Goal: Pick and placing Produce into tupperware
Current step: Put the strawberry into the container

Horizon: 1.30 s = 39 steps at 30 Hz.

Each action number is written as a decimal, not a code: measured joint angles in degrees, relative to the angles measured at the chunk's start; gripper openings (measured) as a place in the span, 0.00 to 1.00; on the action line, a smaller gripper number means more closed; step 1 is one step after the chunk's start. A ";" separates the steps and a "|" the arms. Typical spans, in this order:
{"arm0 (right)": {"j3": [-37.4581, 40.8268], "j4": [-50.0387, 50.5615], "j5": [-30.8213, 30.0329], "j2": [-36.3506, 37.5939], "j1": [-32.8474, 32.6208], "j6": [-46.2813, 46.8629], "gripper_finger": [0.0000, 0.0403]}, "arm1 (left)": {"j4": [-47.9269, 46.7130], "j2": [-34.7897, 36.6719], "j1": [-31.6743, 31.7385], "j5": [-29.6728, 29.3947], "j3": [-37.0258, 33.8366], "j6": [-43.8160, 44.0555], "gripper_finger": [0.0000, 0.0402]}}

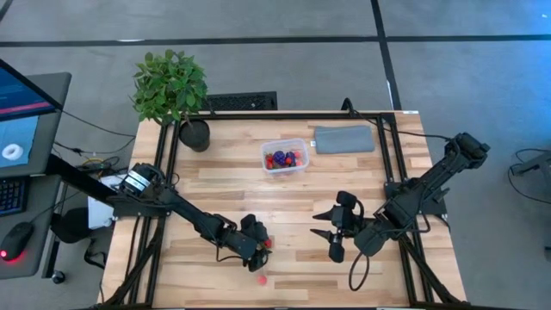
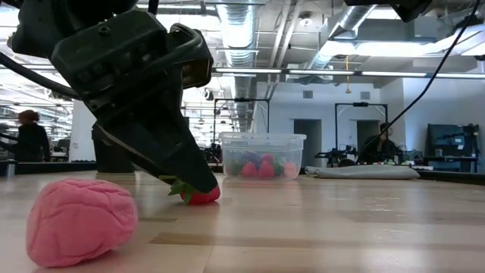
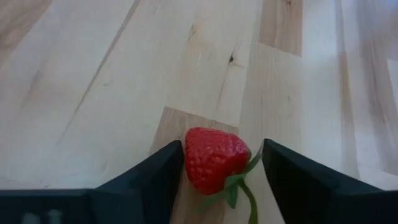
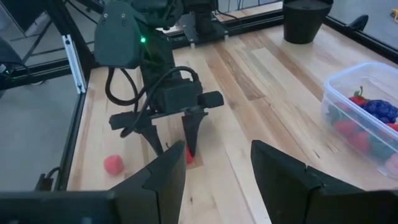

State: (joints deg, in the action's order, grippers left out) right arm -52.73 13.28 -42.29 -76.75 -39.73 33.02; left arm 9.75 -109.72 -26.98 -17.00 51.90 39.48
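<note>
- Two pieces of produce lie loose on the bench [image 1: 224,185]: one strawberry [image 3: 213,158] and one pink round piece [image 1: 262,278], both near the front edge.
- One tupperware [image 1: 285,157] stands toward the back of the bench, well apart from both arms, holding several red pieces and at least one purple piece; the exact count inside cannot be told.
- One left gripper [image 1: 259,244] is down at the bench top, its fingers [image 3: 152,180] spread either side of the strawberry; one finger touches the fruit, the other stands just off its green stem.
- The pink round piece rests just beside the left gripper, on the side nearer the front edge, apart from the strawberry.
- One right gripper [image 1: 331,223] hangs above the bench right of centre, fingers [image 4: 166,173] spread and holding nothing.
- One grey pad [image 1: 344,139] lies just right of the tupperware; one potted plant [image 1: 172,93] stands at the back left corner.
- Bare wood stretches between the left gripper and the tupperware, and between the two grippers.
</note>
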 joint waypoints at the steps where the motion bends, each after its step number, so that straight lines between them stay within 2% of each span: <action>1: 0.00 0.02 -0.06 0.00 0.01 0.00 0.51 | -0.17 -0.01 0.00 -0.21 0.00 0.00 0.53; 7: 0.00 0.02 -0.20 0.00 0.01 -0.01 0.51 | -1.11 -0.03 0.07 -1.05 -0.04 -0.17 0.39; 12: 0.00 0.02 -0.21 0.00 0.01 0.01 0.51 | -1.11 -0.03 0.07 -1.29 -0.07 -0.19 0.33; 26: 0.00 -0.03 -0.21 0.00 0.01 0.56 0.51 | 2.36 0.39 0.20 -2.05 -0.39 -1.53 0.34; 39: 0.00 -0.09 -0.21 0.00 0.01 0.58 0.51 | 3.39 9.55 3.75 -9.27 -0.31 -8.99 0.35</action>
State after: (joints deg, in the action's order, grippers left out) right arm -52.73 13.19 -42.50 -76.75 -39.72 33.61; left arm 13.14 -100.17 -23.23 -26.26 51.59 30.49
